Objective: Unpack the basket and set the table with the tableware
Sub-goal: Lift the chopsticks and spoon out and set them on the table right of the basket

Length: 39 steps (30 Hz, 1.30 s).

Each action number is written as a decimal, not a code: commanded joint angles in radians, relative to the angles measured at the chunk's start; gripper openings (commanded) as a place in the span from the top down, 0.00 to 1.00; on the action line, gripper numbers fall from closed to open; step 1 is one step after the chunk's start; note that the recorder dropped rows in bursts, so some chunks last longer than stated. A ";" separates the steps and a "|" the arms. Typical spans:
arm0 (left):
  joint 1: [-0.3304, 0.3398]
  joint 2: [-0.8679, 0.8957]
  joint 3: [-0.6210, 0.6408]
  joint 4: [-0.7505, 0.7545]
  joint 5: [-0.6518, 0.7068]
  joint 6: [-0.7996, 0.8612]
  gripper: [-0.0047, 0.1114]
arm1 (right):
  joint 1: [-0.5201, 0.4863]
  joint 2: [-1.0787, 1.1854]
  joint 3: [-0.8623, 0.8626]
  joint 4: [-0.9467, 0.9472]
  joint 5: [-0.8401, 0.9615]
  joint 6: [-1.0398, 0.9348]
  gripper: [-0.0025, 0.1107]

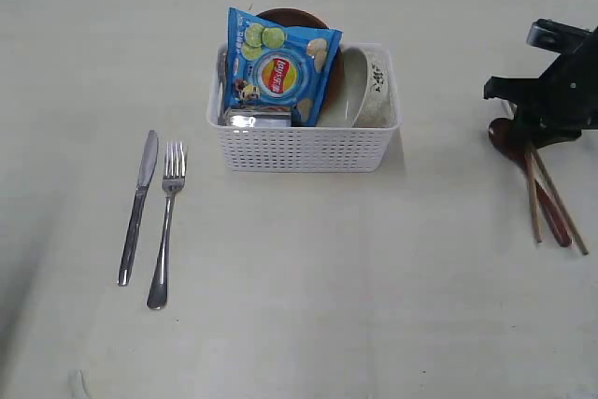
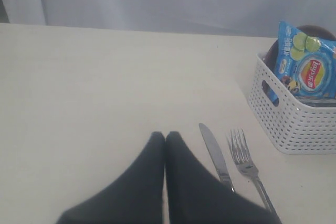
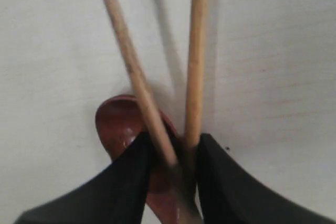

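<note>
Two chopsticks lie across the wooden spoon near the table's right edge. Their ends sit between the right gripper's jaws; we cannot tell whether these pinch them. We see the left gripper's jaws pressed together. Toward the left edge lie the knife and fork; the basket stands nearer the far edge.

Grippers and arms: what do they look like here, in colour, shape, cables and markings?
The left gripper and the right gripper look alike: each has two matte, near-black fingers, broad at the base and tapering to rounded tips. In the exterior view the right arm's wrist is a black, blocky, angular assembly. No cables, labels or markings show. The left arm is outside the exterior view.
</note>
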 commanded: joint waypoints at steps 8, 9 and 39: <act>-0.005 -0.004 0.004 0.001 -0.002 0.003 0.96 | -0.002 -0.093 -0.182 0.022 0.214 -0.008 0.62; -0.005 -0.004 0.004 0.001 -0.002 0.003 0.96 | -0.002 -0.115 -0.203 0.029 0.230 -0.008 0.62; -0.005 -0.004 0.004 0.001 -0.002 0.003 0.96 | 0.010 -0.236 -0.401 -0.020 0.220 -0.044 0.75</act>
